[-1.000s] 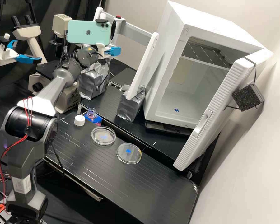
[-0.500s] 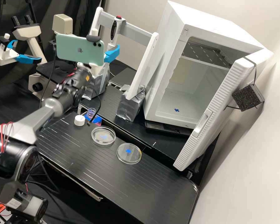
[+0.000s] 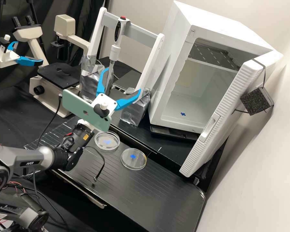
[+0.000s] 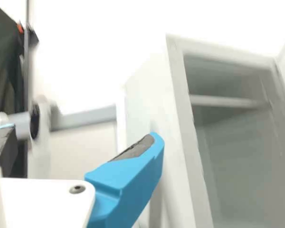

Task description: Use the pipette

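Wide open and holding nothing, my gripper (image 3: pixel 122 80) is in front of the white rack in the high view, its blue fingers spread. The pipette (image 3: pixel 115 51), with a red top, hangs upright from the rack's crossbar; its slim lower part stands close behind one finger, and contact cannot be told. In the wrist view the gripper (image 4: pixel 80 138) has a blurred pipette (image 4: pixel 43 118) beyond it, nearer one finger. Two clear dishes, one marked pale blue (image 3: pixel 107 140) and one dark blue (image 3: pixel 133 159), lie on the bench.
The rack (image 3: pixel 151 64) stands on foil-wrapped feet beside a white incubator (image 3: pixel 170 58) with its door (image 3: pixel 228 109) swung wide. A microscope (image 3: pixel 54 77) is at the left. A phone (image 3: pixel 83 109) rides on my wrist, and a loose cable hangs over the bench.
The arm has swung, bringing the gripper forward at about the same height from beside the rack's left post. Both spread fingers now show, while the phone and arm cover the bottle and white cap.
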